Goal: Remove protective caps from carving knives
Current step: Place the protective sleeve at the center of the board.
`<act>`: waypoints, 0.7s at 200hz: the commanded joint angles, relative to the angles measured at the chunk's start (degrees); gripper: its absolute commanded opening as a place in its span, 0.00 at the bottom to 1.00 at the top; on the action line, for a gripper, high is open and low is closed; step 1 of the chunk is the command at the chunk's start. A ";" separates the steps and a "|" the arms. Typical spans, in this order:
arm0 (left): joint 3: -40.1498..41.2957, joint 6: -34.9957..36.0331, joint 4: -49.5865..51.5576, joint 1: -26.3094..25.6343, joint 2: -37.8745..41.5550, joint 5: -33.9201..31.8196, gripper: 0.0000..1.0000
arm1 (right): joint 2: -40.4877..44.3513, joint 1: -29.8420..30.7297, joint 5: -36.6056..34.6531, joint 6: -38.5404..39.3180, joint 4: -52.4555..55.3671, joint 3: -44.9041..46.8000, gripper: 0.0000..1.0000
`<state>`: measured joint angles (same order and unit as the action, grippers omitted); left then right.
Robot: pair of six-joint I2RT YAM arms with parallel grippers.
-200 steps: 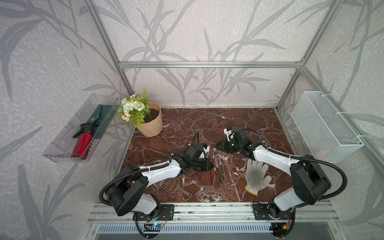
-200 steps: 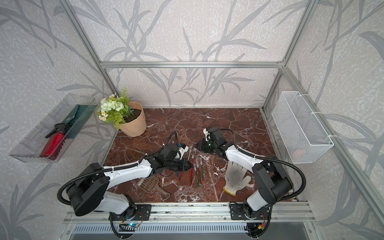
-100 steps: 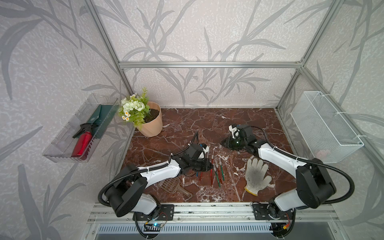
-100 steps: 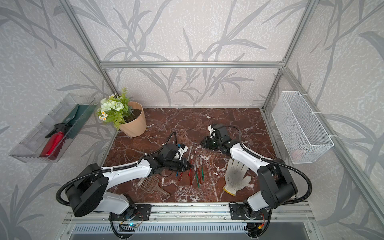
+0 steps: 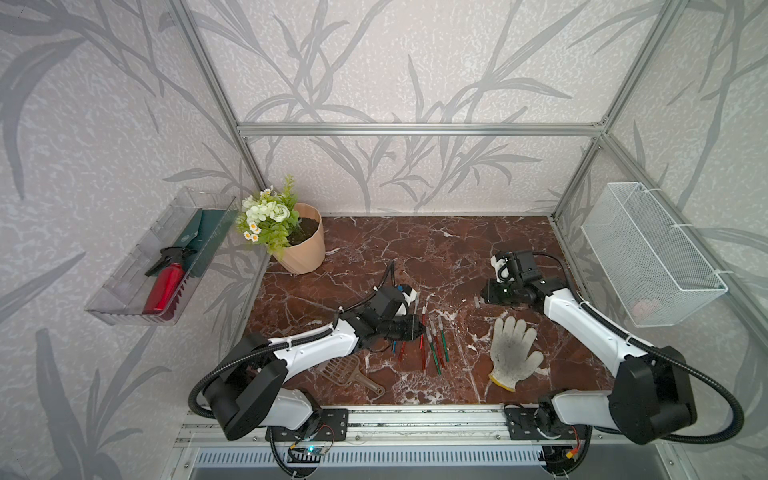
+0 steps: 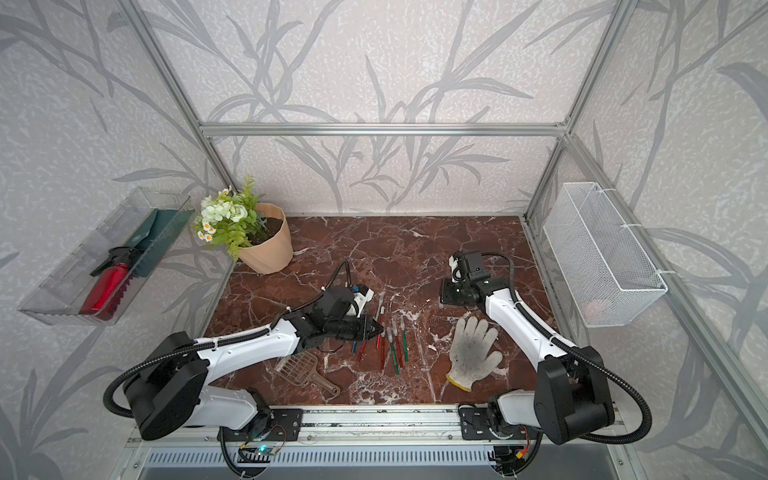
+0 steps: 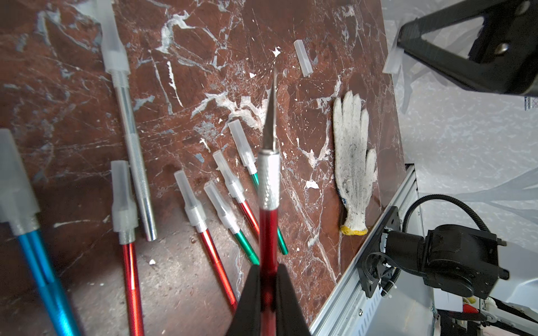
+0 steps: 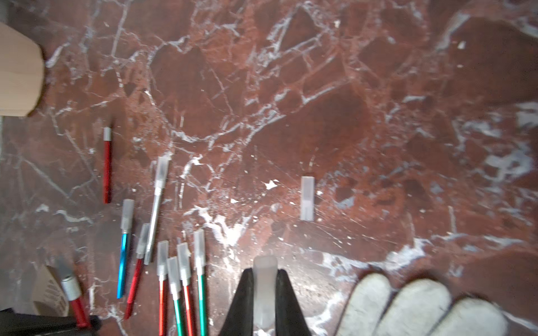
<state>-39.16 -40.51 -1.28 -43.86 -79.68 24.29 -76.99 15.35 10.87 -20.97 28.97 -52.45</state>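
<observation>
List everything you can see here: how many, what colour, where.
Capped carving knives: seven; three red, two green, blue, silver; row on the brown marble table.
Capless red carving knife: one, lying apart.
Bare-bladed red carving knife: one, gripped above the row.
Loose translucent plastic cap: one, whitish, on the table.
Removed translucent plastic cap: one, whitish, gripped.
White knit glove: one, yellow cuff, table's right side.
Brown slotted plastic scoop: one, front left.
Peach flowerpot: one, white flowers, far left.
Clear plastic tray: one, left wall.
Red spray bottle: one, in tray.
Green trowel: one, in tray.
White wire basket: one, right wall.
Left tool: one, black, shut on bare-bladed knife.
Right tool: one, black, shut on removed cap.
</observation>
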 commanded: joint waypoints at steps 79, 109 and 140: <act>0.49 1.93 2.73 -0.17 3.57 -4.71 0.04 | -10.38 -0.24 -10.35 8.39 10.58 -8.59 0.13; 0.56 1.92 2.82 -0.09 3.37 -5.05 0.04 | -12.85 -0.24 -10.30 8.84 10.33 -10.11 0.13; 0.58 1.65 2.53 -0.06 2.89 -4.89 0.04 | -15.56 -0.24 -10.82 9.41 10.56 -11.81 0.13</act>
<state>-39.16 -39.42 0.86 -43.83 -77.34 20.51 -90.59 15.09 1.13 -12.84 37.93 -61.93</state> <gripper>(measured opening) 0.101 0.134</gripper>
